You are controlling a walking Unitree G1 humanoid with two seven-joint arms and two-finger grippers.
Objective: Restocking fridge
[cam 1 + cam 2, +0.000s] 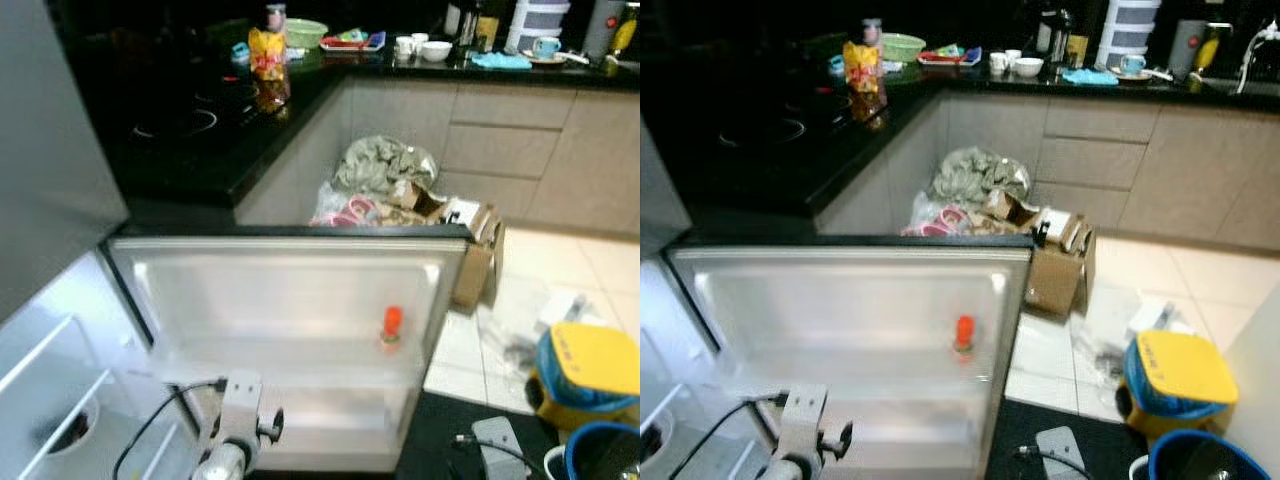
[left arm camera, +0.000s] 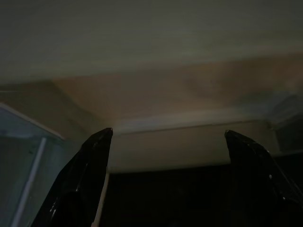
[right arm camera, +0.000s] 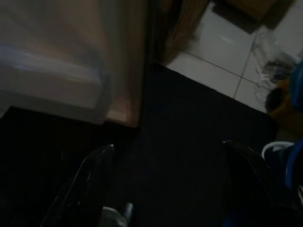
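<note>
Left eye view looks down on an open fridge door (image 1: pixel 290 300), swung out flat toward the camera, with a small orange-capped bottle (image 1: pixel 391 327) standing in the door shelf near its right side. Fridge interior (image 1: pixel 50 400) sits at lower left, white shelves, something dark in a bowl there. Left arm (image 1: pixel 235 430) pokes up at the bottom edge in front of the door, cable looped beside it. Left wrist view has the left tool (image 2: pixel 165 179) spread wide, nothing between the fingers, pointed at the pale underside of a shelf or door, pretty dark. Right tool (image 3: pixel 170 189) is wide too and empty, hanging over a dark mat (image 3: pixel 189 142) beside the door's edge. Black tabletop (image 1: pixel 200 140) behind the door carries a yellow snack bag (image 1: pixel 266 52). Cardboard box (image 1: pixel 478 255) and a yellow-lidded bin (image 1: pixel 590 370) sit on the tiled floor.
</note>
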